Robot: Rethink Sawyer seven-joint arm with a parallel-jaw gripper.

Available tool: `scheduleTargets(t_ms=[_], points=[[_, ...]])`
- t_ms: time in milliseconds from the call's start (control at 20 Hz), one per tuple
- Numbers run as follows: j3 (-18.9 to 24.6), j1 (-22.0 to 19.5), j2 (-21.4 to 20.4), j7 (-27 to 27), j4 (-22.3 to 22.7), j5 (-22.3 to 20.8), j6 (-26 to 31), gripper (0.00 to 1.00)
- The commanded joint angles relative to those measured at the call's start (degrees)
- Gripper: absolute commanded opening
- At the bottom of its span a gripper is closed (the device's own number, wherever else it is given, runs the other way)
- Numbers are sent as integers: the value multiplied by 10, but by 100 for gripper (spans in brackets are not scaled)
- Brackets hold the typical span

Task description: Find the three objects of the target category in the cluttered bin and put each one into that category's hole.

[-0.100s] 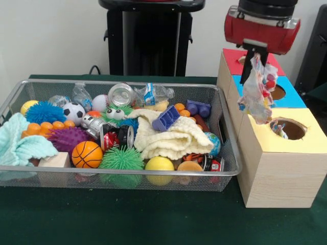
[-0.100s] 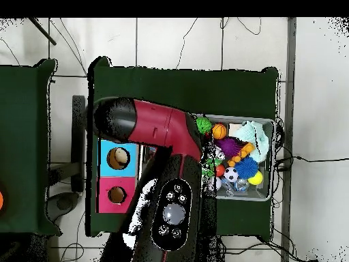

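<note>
Nearest the camera in the front view, the yellow-topped box (image 1: 286, 168) stands on the green table (image 1: 127, 219), with something small lying in its round hole (image 1: 288, 128). Just above and to the left of that hole hangs a crumpled clear plastic bag (image 1: 257, 97) with coloured print, clear of the box top. The gripper (image 1: 254, 61) holds the bag by its upper end, its dark fingers (image 1: 248, 67) closed on the plastic beneath the red wrist. Behind the yellow box sit the blue-topped box (image 1: 288, 92) and then the red-topped box (image 1: 240, 56), in one row. To the left of the yellow box lies the wire mesh bin (image 1: 117, 176), full of clutter: an orange basketball (image 1: 87, 154), a green spiky ball (image 1: 121, 159), a yellow ball (image 1: 159, 164), a cream cloth (image 1: 171, 138), a purple spiky ball (image 1: 66, 138), a soccer ball (image 1: 74, 111) and, at the bin's far side, clear plastic bottles (image 1: 122, 94).
</note>
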Motion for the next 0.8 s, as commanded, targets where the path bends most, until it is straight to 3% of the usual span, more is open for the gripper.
scheduleTargets(t_ms=[50,400,800], points=[[14,2,35,125,-60,-1,47,0],[14,27,58,179,-46,23,19,0],[2,46,77,192,-47,29,24,0]])
